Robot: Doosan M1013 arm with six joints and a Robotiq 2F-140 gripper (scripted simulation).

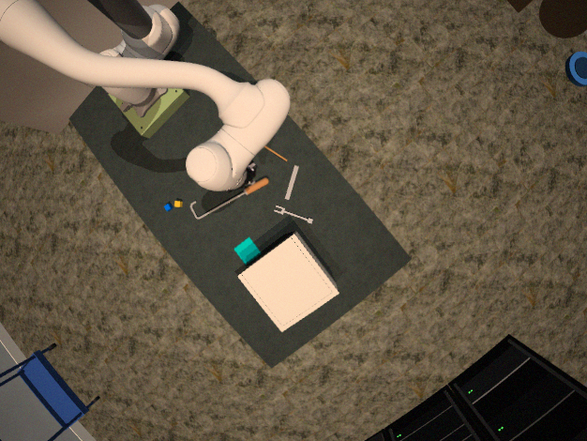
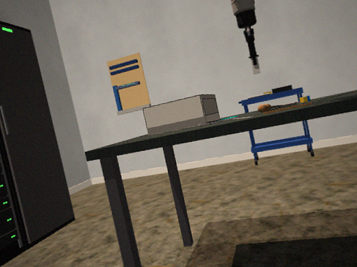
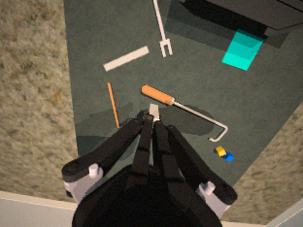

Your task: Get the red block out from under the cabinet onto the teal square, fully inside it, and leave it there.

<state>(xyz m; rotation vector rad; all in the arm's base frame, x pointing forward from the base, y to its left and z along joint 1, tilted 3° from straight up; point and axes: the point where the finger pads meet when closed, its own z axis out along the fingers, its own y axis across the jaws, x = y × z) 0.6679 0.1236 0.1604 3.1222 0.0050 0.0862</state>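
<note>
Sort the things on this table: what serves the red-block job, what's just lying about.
Job: cabinet, teal square, gripper, likely the hooked tool; red block hidden.
Lying about: grey bar, forked tool, orange stick, blue cube, yellow cube.

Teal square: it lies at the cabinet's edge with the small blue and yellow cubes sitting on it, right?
No. The teal square lies at the edge of the cabinet, but the blue cube and yellow cube sit on the table away from it, near the hook tool, as the top view shows.
</note>
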